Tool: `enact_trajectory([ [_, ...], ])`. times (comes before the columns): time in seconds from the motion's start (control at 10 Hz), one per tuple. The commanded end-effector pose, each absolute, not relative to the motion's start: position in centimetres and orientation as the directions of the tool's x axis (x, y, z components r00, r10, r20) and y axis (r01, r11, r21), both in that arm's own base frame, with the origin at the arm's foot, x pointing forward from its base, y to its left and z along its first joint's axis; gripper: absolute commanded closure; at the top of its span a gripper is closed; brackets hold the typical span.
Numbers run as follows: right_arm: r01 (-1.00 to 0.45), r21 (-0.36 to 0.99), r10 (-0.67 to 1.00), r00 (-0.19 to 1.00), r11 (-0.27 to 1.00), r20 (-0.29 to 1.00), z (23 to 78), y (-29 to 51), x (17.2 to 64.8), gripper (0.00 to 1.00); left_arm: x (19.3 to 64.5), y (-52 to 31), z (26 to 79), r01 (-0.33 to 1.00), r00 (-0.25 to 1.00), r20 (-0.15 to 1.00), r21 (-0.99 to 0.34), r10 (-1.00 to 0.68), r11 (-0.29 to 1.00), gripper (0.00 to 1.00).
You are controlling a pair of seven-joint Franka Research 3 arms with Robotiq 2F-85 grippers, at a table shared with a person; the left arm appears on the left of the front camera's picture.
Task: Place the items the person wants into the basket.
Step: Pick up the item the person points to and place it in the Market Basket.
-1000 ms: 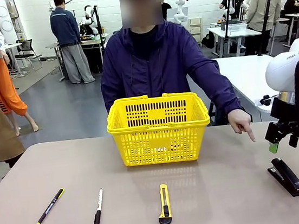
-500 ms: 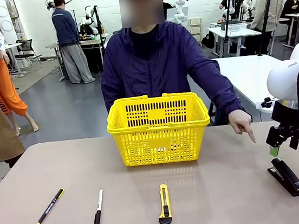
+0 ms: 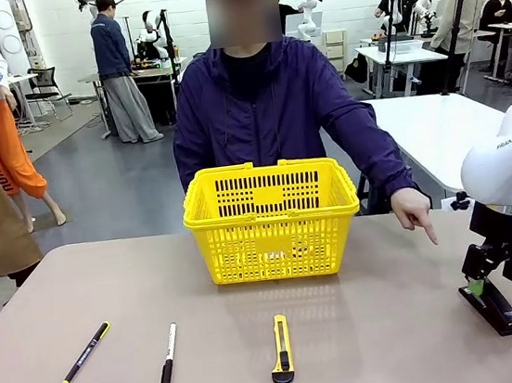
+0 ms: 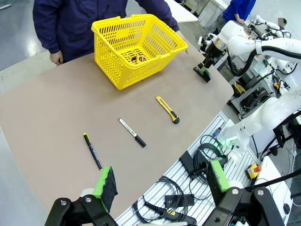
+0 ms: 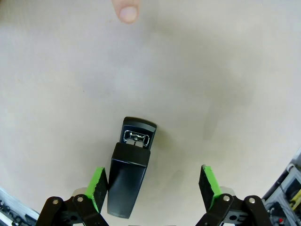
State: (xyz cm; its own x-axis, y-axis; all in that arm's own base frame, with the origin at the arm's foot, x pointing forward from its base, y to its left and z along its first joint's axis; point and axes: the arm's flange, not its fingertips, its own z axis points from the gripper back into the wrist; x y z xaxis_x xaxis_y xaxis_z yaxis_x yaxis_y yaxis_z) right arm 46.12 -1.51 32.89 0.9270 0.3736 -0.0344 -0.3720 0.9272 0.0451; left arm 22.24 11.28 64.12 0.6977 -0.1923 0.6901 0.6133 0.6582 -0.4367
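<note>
Right gripper [image 3: 478,287]: low over the table's right end, at the stapler. In its own wrist view [image 5: 153,186] the green pads [image 5: 99,187] stand wide apart, clamped on nothing.
Stapler [image 3: 491,307]: black, flat on the table [image 3: 396,342] by the right edge. In the right wrist view [image 5: 130,167] it sits between the pads, close against one and well clear of the other. Its metal front end faces away from the gripper.
Left gripper [image 4: 161,179]: high above the near edge of the table, fingers spread wide with nothing between them.
Person [image 3: 273,105]: behind the basket in a dark navy-purple jacket. One hand [image 3: 414,208] points an index finger down at the table, towards the stapler.
Basket [image 3: 271,216]: bright yellow, upright at the far middle of the table. The left wrist view [image 4: 136,44] shows a small dark item on its floor, too small to identify.
Pen [image 3: 86,352]: slim, black with a yellow end, lying at the near left.
Marker [image 3: 168,355]: white with a black cap, just right of the pen and apart from it.
Utility knife [image 3: 281,348]: yellow and black, near the middle, in front of the basket.
Writing: the right arm [image 3: 501,166] carries dark letters beginning "FRA", and the rest is unclear. The print along the pen and marker is too small to read.
</note>
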Motion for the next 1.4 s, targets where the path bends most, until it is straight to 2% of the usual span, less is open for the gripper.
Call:
enact_trajectory([
  [0.0,-0.373,0.021,0.374,0.927,0.928,-0.029,32.6,-1.1,46.2,0.0,22.3,11.5,64.1,0.627,0.687,0.699,-0.435,-0.197,0.646,0.0],
  [0.7,-0.385,0.024,0.386,0.922,0.923,-0.022,31.1,0.2,46.2,0.0,22.3,11.5,64.1,0.627,0.687,0.699,-0.435,-0.197,0.646,0.0],
  [0.8,-0.392,0.026,0.392,0.92,0.92,-0.011,31.1,0.2,46.1,0.58,22.3,11.5,64.1,0.627,0.687,0.699,-0.435,-0.197,0.646,0.0],
  [0.9,-0.394,0.021,0.394,0.919,0.919,-0.004,31.2,0.3,45.8,0.58,22.3,11.5,64.1,0.627,0.687,0.699,-0.435,-0.197,0.646,0.0],
  [1.0,-0.396,0.024,0.396,0.918,0.918,0.001,31.4,0.3,45.8,1.0,22.3,11.5,64.1,0.627,0.687,0.699,-0.435,-0.197,0.646,0.0],
  [1.1,-0.396,0.019,0.396,0.918,0.918,0.001,31.5,0.4,45.8,0.63,22.3,11.5,64.1,0.627,0.687,0.699,-0.435,-0.197,0.646,0.0],
  [1.2,-0.394,0.015,0.394,0.919,0.919,-0.001,31.5,0.4,45.7,1.0,22.3,11.5,64.1,0.627,0.687,0.699,-0.435,-0.197,0.646,0.0],
  [1.3,-0.394,0.009,0.394,0.919,0.919,0.002,31.6,0.4,45.5,1.0,22.3,11.5,64.1,0.627,0.687,0.699,-0.435,-0.197,0.646,0.0],
])
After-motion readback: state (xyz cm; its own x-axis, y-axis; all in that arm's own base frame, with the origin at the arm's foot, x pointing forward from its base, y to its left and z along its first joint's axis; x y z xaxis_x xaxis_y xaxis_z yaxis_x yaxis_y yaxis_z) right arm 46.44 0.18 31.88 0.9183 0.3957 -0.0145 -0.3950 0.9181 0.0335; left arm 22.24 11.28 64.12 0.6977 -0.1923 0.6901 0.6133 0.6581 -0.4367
